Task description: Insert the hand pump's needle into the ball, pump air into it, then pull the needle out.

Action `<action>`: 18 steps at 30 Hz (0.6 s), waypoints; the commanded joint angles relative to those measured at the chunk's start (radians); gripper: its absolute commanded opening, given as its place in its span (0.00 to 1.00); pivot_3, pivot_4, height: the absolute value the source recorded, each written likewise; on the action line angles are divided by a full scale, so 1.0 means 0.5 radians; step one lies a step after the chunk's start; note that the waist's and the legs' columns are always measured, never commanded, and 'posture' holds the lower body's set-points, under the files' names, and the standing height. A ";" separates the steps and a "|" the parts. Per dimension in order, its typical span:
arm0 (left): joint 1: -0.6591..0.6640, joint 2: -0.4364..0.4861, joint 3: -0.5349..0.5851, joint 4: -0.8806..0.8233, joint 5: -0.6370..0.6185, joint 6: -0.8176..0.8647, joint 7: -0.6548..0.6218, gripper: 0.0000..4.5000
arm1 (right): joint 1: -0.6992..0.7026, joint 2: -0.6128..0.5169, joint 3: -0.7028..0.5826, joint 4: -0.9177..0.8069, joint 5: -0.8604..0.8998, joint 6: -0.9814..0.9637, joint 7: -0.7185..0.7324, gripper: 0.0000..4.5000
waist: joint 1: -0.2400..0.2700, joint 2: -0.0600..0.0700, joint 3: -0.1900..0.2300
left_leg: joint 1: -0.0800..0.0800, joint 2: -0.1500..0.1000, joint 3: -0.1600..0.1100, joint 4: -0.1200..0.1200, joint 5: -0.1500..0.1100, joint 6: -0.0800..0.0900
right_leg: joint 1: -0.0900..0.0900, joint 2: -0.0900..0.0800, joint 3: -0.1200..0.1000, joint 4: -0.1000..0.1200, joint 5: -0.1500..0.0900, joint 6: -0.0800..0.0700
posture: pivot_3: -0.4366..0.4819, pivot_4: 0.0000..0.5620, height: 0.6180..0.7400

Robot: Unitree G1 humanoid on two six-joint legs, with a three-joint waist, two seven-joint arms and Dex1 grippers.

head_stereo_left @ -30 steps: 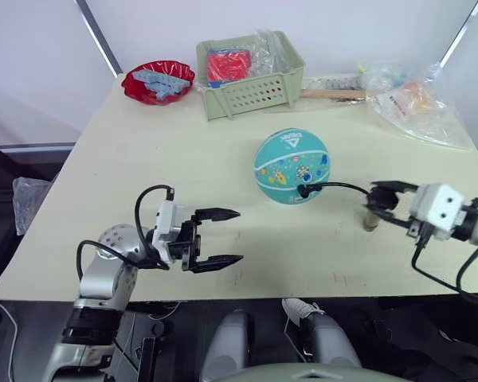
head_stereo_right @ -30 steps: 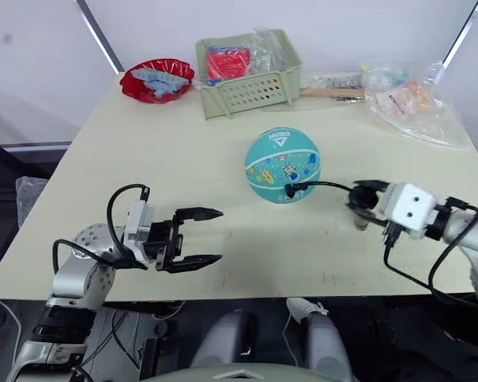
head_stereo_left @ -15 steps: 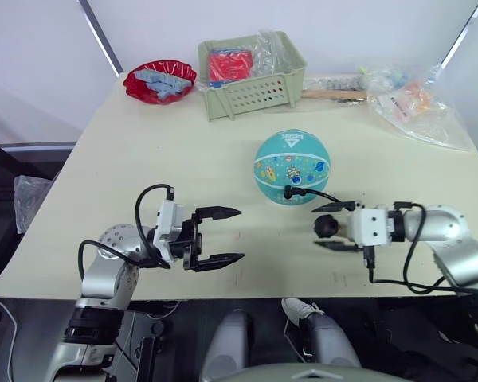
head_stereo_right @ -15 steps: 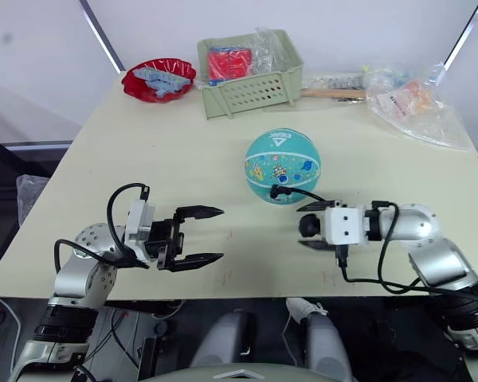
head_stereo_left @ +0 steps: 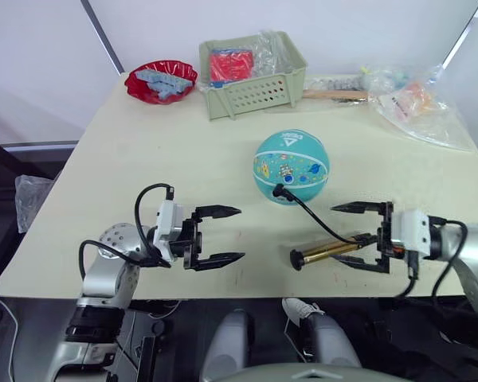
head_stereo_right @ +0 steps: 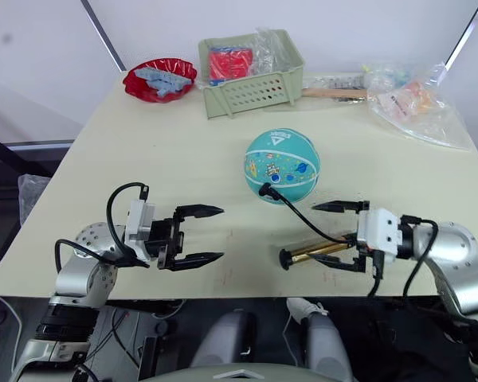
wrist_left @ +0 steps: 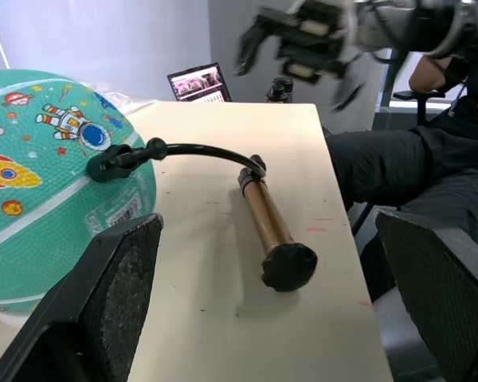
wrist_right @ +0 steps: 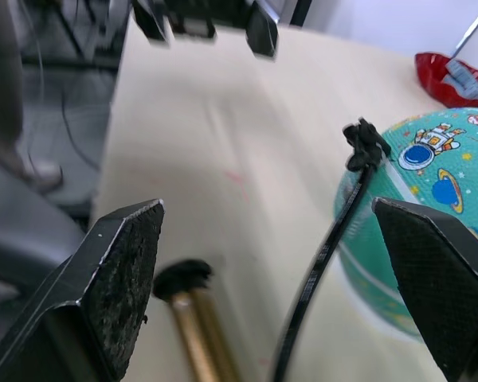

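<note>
We see a teal ball (wrist_left: 40, 175) with a pebbled, rubbery skin and printed cartoons. The hand pump (wrist_left: 269, 227) has a shiny brass-coloured metal barrel, matt black handle and smooth black hose. The table (head_stereo_left: 183, 159) looks matt, pale and smooth. The left gripper's finger pads (wrist_left: 119, 286) are coarse, grainy black.

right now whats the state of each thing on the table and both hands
hand pump: lying on its side, not held
hose fitting: against the ball
ball: resting on the table
left hand: open, holding nothing
right hand: open above the pump, holding nothing
green basket: upright, holds a red packet
</note>
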 commanded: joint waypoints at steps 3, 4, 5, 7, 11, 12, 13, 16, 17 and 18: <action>-0.115 -0.052 0.017 0.051 0.018 -0.035 0.077 1.00 | 0.202 0.104 -0.214 -0.199 0.165 0.042 -0.190 0.97 | -0.002 0.000 0.000 | 0.004 0.000 0.005 0.002 0.000 0.000 | 0.000 0.000 0.004 0.004 0.000 0.000 | 0.48 0.27 0.98; -0.152 -0.066 0.012 0.077 0.039 -0.041 0.101 1.00 | 0.265 0.146 -0.242 -0.230 0.179 0.033 -0.236 0.97 | 0.001 -0.001 0.000 | 0.005 0.000 0.006 0.002 0.000 0.000 | 0.001 0.000 0.005 0.006 0.000 0.000 | 0.48 0.27 0.98; -0.178 -0.074 0.008 0.097 0.054 -0.047 0.116 1.00 | 0.308 0.176 -0.261 -0.253 0.186 0.027 -0.269 0.97 | 0.001 -0.002 0.000 | 0.008 0.000 0.006 0.003 0.000 0.000 | 0.003 0.001 0.005 0.009 0.000 0.000 | 0.48 0.27 0.98; -0.246 -0.102 0.006 0.143 0.070 -0.033 0.167 1.00 | 0.393 0.245 -0.292 -0.297 0.198 -0.001 -0.327 0.97 | 0.000 -0.002 0.000 | 0.012 0.000 0.008 0.003 0.000 0.000 | 0.004 0.001 0.008 0.013 -0.001 0.000 | 0.48 0.27 0.98; -0.456 -0.184 -0.010 0.292 0.112 0.012 0.273 1.00 | 0.535 0.381 -0.377 -0.346 0.191 -0.082 -0.425 0.97 | 0.002 -0.005 0.001 | 0.019 -0.001 0.015 0.005 0.000 0.000 | 0.005 0.002 0.015 0.020 -0.001 0.001 | 0.48 0.27 0.98; -0.502 -0.203 -0.011 0.329 0.122 0.013 0.290 1.00 | 0.554 0.401 -0.388 -0.355 0.191 -0.087 -0.441 0.97 | -0.001 -0.005 0.001 | 0.020 -0.001 0.017 0.006 0.000 0.000 | 0.005 0.002 0.016 0.022 -0.001 0.001 | 0.48 0.27 0.98; -0.552 -0.223 -0.013 0.369 0.135 0.016 0.315 1.00 | 0.570 0.417 -0.395 -0.364 0.190 -0.090 -0.453 0.97 | -0.006 -0.006 0.001 | 0.021 -0.001 0.019 0.007 0.000 0.000 | 0.006 0.002 0.019 0.022 -0.001 0.001 | 0.48 0.27 0.98; -0.728 -0.286 -0.029 0.523 0.187 0.014 0.374 1.00 | 0.638 0.446 -0.403 -0.390 0.184 -0.104 -0.469 0.97 | -0.008 -0.006 0.001 | 0.025 0.000 0.028 0.007 0.000 0.000 | 0.005 0.003 0.026 0.023 0.000 0.003 | 0.48 0.27 0.98; -0.787 -0.308 -0.030 0.579 0.201 0.013 0.391 1.00 | 0.654 0.449 -0.402 -0.394 0.179 -0.113 -0.468 0.97 | -0.008 -0.007 0.001 | 0.025 0.000 0.028 0.007 0.000 0.000 | 0.005 0.004 0.026 0.024 0.000 0.003 | 0.48 0.27 0.98; -0.853 -0.327 -0.038 0.651 0.224 -0.004 0.397 1.00 | 0.664 0.455 -0.400 -0.399 0.176 -0.117 -0.474 0.97 | -0.008 -0.007 0.001 | 0.025 0.000 0.030 0.007 0.000 0.000 | 0.005 0.005 0.026 0.023 0.000 0.003 | 0.48 0.27 0.98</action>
